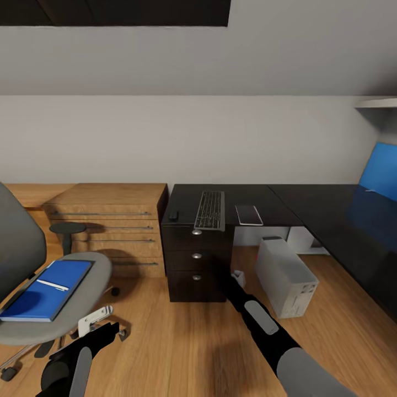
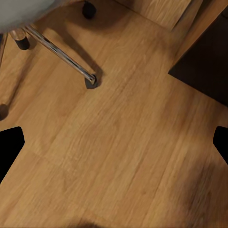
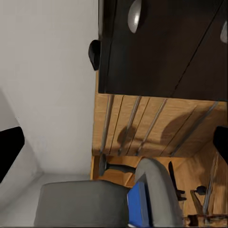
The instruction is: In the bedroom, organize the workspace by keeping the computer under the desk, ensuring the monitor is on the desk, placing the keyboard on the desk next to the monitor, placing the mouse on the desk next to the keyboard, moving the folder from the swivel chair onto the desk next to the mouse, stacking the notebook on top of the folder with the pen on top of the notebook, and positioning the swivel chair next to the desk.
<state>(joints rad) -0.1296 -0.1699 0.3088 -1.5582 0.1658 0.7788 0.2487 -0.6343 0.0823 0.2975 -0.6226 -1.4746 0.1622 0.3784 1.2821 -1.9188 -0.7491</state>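
Bright blue flat folder (image 1: 47,289) with thin whitish pen (image 1: 53,285) lying on grey swivel chair's (image 1: 82,286) seat, slim black keyboard (image 1: 210,209), small black mouse (image 1: 173,215) on black desk (image 1: 331,215), light wooden dresser (image 1: 110,220) between them, grey tower computer (image 1: 285,275) on floor, left gripper (image 2: 114,142) and right gripper (image 3: 114,152) fingers spread, empty.

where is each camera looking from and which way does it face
Head view: high on the robot, facing forward and down at the desk, keyboard and swivel chair; both arms show.
Left wrist view: on the left arm, facing down at the wooden floor; dark fingertips at the edges.
Right wrist view: on the right arm, rolled sideways, facing the desk's drawers and dresser.
Shared: all see the chair; head and right wrist see the folder.
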